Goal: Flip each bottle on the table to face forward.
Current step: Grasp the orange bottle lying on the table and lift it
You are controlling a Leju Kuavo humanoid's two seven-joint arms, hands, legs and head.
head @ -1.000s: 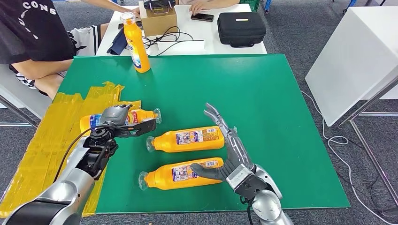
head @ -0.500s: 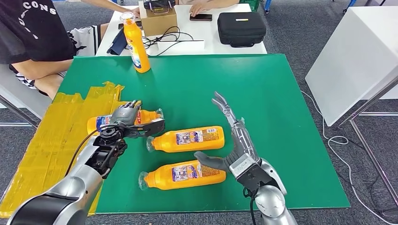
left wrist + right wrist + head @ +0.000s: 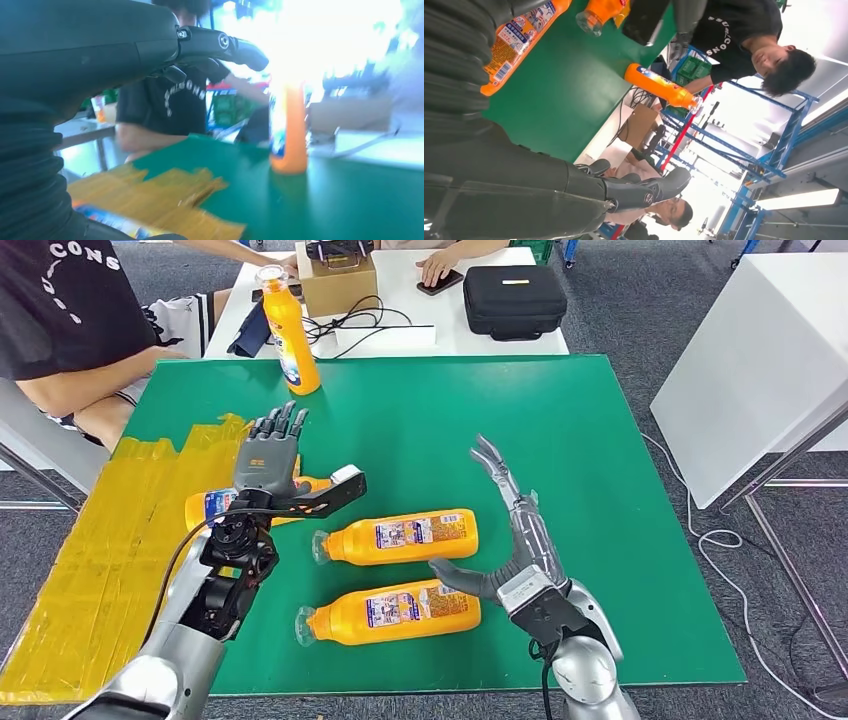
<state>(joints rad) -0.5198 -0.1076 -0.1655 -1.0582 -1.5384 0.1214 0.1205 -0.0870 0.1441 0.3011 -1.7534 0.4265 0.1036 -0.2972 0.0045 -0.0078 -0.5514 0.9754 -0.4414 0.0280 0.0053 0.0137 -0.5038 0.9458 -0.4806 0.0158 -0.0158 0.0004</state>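
Green matting covers the work table, with crinkled yellow tape along its left side and a white table behind. A person in a black shirt sits at the far left. The left hand has risen off the leftmost lying bottle since a second ago; it now hovers above it with fingers spread upward and thumb stretched to the right, holding nothing. That bottle lies partly on the tape, and the hand covers its middle and neck. An upright bottle stands at the far edge of the mat, unmoved. Two more bottles lie on their sides with caps to the left: the middle bottle and the near bottle, both where they were. The right hand has drifted right and away from the robot; its fingers are straight and apart, gripping nothing, with the thumb tip at the gap between the two bottles. Whether it touches either cannot be told. The left wrist view is blurred and glare washes out its far side.
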